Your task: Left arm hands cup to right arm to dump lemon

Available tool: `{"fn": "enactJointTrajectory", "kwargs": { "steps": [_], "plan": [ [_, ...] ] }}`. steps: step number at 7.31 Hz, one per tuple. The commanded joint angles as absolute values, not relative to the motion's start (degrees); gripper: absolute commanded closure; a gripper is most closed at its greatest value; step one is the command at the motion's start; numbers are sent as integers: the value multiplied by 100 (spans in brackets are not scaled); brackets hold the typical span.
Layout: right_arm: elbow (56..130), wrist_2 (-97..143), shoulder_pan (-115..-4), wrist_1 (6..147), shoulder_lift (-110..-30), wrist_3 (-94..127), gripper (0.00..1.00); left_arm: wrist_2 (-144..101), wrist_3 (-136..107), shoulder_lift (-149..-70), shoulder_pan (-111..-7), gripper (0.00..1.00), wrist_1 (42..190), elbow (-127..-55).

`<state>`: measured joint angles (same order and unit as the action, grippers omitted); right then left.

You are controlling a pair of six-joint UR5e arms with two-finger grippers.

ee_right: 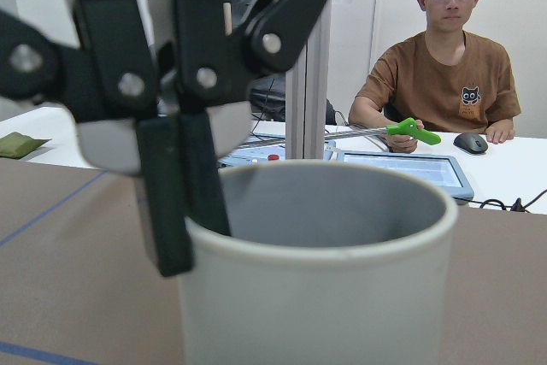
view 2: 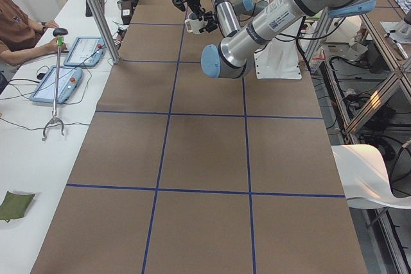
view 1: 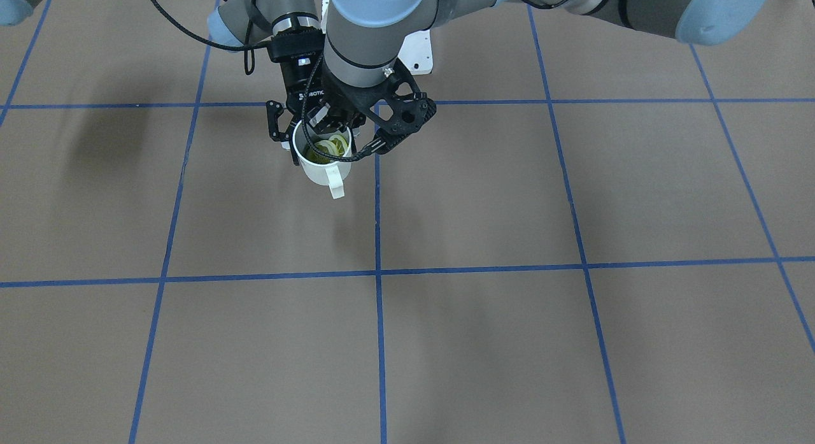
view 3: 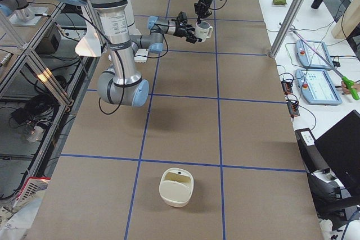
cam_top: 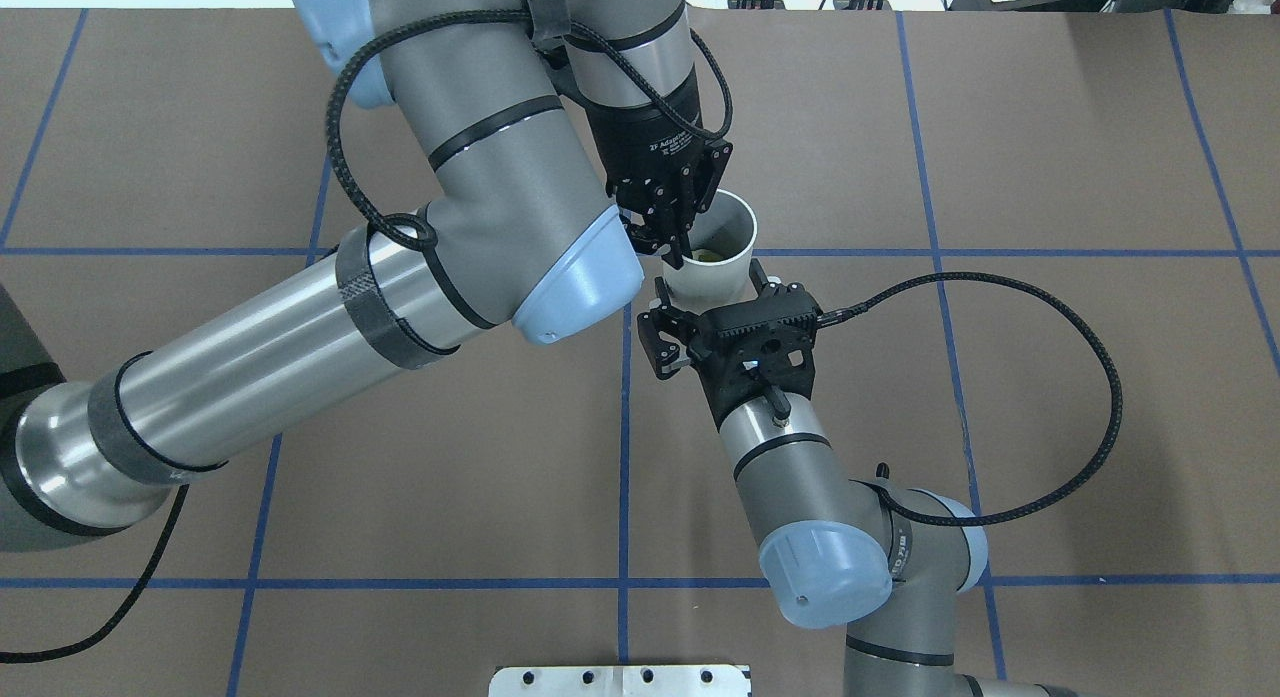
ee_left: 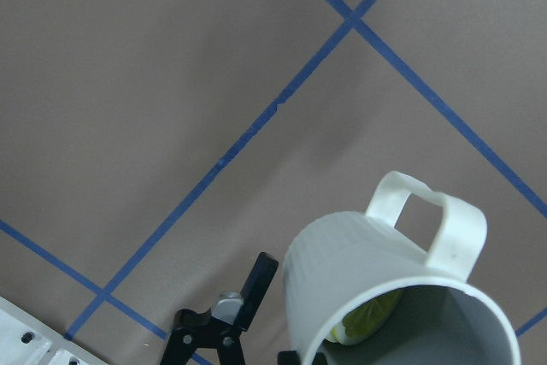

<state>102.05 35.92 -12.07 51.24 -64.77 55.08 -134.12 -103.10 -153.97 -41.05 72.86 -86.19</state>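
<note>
The white cup (view 1: 321,170) hangs above the table, handle toward the operators' side, with yellow-green lemon slices (view 1: 330,148) inside. My left gripper (view 1: 334,127) is shut on the cup's rim, one finger inside and one outside. In the overhead view it (cam_top: 683,249) pinches the near-left rim of the cup (cam_top: 740,227) over the lemon (cam_top: 712,256). My right gripper (cam_top: 712,282) is open, its fingers splayed on either side of the cup's body. The left wrist view shows the cup (ee_left: 359,288), the lemon (ee_left: 369,320) and one right finger (ee_left: 231,314). The right wrist view shows the cup (ee_right: 316,297) with the left fingers (ee_right: 171,211) on its rim.
A cream lidded container (view 3: 176,186) sits on the table's far right part. The white base plate (view 1: 417,52) lies behind the grippers. An operator (ee_right: 444,66) sits at a side desk with tablets. Blue tape lines grid the brown tabletop.
</note>
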Motion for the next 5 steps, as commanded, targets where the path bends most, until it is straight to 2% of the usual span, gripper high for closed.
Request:
{"fn": "enactJointTrajectory", "kwargs": {
  "steps": [1,2,3,4,5],
  "plan": [
    [10195,3595,-1222,5124,-6478,5511,4,-13412,-10310,-15398,-4104,100,7286,-8622],
    [10195,3595,-1222,5124,-6478,5511,17,-13412,-10310,-15407,-4104,100,7286,-8622],
    [10178,3603,-1222,5124,-6486,5511,36,-13412,-10310,-15416,-4104,100,7286,-8639],
    [10160,3612,-1222,5124,-6495,5502,54,-13403,-10310,-15407,-4104,74,7286,-8640],
    [10143,3612,-1222,5124,-6504,5493,61,-13403,-10283,-15399,-4104,32,7295,-8648]
  ]
}}
